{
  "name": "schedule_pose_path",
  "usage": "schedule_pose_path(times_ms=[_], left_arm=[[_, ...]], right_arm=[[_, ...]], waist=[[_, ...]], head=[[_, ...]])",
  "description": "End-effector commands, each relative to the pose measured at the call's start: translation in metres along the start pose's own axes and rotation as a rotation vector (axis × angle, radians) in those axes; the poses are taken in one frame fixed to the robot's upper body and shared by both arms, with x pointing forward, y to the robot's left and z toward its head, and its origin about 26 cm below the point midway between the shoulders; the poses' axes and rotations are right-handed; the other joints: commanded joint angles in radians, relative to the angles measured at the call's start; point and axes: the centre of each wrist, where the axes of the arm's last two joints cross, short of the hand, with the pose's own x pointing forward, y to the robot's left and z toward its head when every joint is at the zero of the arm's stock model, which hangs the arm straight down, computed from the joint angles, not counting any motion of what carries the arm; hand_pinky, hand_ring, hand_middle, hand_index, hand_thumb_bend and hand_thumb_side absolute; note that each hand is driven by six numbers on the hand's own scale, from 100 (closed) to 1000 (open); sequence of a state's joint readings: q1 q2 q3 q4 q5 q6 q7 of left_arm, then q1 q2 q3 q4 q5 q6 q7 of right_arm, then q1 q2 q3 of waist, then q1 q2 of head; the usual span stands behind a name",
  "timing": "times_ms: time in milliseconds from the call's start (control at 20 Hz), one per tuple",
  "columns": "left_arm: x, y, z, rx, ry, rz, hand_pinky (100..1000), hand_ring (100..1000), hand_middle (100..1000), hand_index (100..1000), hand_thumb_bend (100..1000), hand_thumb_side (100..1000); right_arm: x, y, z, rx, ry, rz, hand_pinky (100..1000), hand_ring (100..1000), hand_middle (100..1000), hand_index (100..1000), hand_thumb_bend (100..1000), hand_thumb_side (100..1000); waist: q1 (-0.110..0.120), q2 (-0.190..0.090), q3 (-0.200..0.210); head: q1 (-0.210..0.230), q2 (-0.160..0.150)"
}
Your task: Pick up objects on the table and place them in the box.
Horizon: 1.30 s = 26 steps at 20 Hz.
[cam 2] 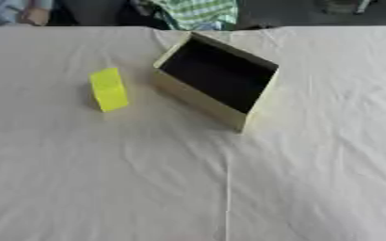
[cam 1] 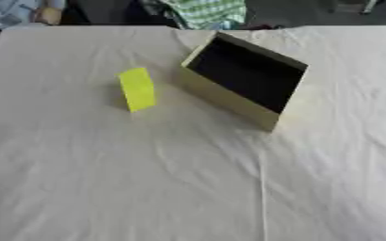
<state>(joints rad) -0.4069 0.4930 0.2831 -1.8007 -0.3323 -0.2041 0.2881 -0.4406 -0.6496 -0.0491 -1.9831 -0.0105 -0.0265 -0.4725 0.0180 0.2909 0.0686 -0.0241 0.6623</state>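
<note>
A small yellow block [cam 1: 137, 89] stands upright on the white tablecloth, left of centre. Just to its right sits a pale wooden box [cam 1: 229, 100] with a dark inside, its opening facing up and toward me. A narrow gap of cloth separates the block from the box's left wall. Neither of my hands shows in either view.
The white cloth [cam 1: 188, 179] covers the whole table, with a crease running down its near middle. The table's far edge [cam 1: 81, 27] lies just behind the box. People sit beyond it, touching nothing on the table.
</note>
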Motion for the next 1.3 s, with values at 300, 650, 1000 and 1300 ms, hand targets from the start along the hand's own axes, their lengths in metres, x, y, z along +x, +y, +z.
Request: schedule_pose_path(times_ms=[300, 650, 1000, 1300], left_arm=[[-0.037, 0.000, -0.053, -0.431, -0.041, -0.269, 822, 730, 697, 832, 100, 828], [-0.057, -0.013, -0.078, -0.731, -0.024, -0.367, 855, 763, 725, 844, 100, 848], [-0.066, -0.037, -0.092, -0.897, 0.012, -0.385, 895, 800, 760, 871, 100, 905], [-0.069, -0.062, -0.097, -1.027, 0.066, -0.382, 926, 825, 777, 876, 100, 937]], right_arm=[[0.011, -0.002, -0.010, 0.032, -0.050, 0.003, 776, 677, 650, 891, 100, 730], [0.013, 0.002, -0.011, 0.051, -0.053, -0.015, 777, 678, 650, 891, 100, 730], [0.014, 0.004, -0.012, 0.062, -0.054, -0.029, 777, 679, 651, 891, 100, 730], [0.015, 0.007, -0.013, 0.070, -0.055, -0.040, 777, 679, 651, 891, 100, 731]], waist=[[0.012, -0.024, -0.020], [0.017, -0.031, -0.035], [0.018, -0.038, -0.049], [0.023, -0.040, -0.059]], head=[[0.020, 0.004], [0.042, 0.009], [0.062, 0.010], [0.073, 0.006]])
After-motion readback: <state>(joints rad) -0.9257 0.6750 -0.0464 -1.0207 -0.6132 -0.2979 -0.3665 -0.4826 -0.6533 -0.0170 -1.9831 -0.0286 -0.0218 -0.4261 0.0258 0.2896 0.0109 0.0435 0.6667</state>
